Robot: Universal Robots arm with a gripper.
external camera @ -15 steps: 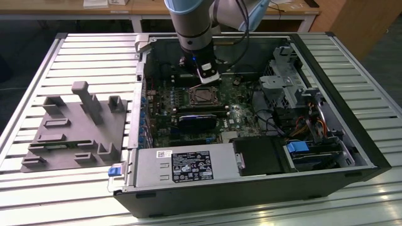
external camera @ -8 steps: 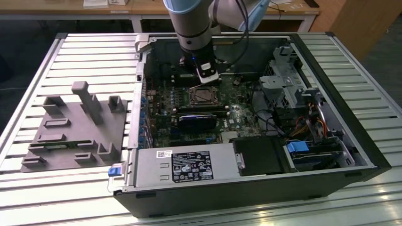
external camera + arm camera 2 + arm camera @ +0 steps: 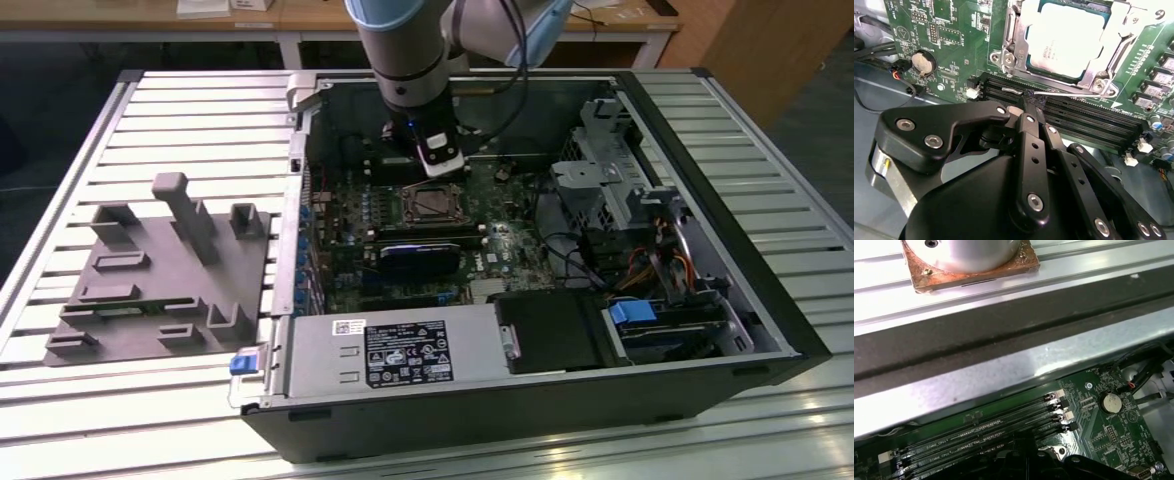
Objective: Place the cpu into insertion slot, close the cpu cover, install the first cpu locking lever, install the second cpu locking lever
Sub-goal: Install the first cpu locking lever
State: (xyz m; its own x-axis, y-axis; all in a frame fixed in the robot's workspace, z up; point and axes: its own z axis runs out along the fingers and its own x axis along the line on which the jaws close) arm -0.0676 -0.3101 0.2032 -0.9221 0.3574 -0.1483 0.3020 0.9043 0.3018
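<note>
In the exterior view my claw hangs just above the cpu inside the case; in the second wrist view it is pinched closed on the thin locking lever beside the cpu cover, the cpu seated under that cover

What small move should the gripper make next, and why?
Probably press the locking lever down toward its catch: the gripper looks shut on it, and the cpu sits under the closed cpu cover, but the lever seems unlatched.
</note>
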